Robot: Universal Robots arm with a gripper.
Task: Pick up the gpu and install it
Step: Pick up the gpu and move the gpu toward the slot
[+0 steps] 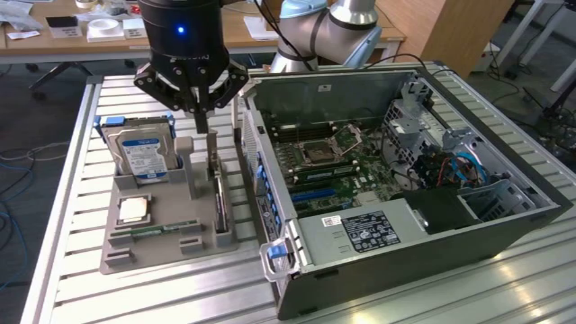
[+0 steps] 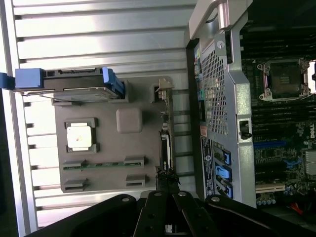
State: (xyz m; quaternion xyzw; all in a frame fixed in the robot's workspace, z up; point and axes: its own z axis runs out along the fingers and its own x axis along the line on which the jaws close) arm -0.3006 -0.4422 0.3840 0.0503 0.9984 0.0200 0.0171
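Slatted table (image 1: 72,283): gpu (image 1: 220,202) on edge beneath closed hand (image 1: 199,125).

No legible txt; labels on hard drive (image 1: 144,158) & PSU (image 1: 365,231) too small to read.

**Gripper shut, pointing straight down from a vertical wrist.**

The black two-finger linkage gripper (image 1: 199,127) hangs vertically beneath a black cylindrical wrist housing (image 1: 180,30), which carries a lit blue indicator. The outer links splay to either side. The two slim fingers (image 1: 199,115) meet on the centre line, tips together with no gap visible. In the wrist view the gripper (image 2: 165,177) shows its links converging to a closed point. The silver-grey jointed arm with pale blue caps (image 1: 328,27) stands behind, to the exterior view's right of the wrist.
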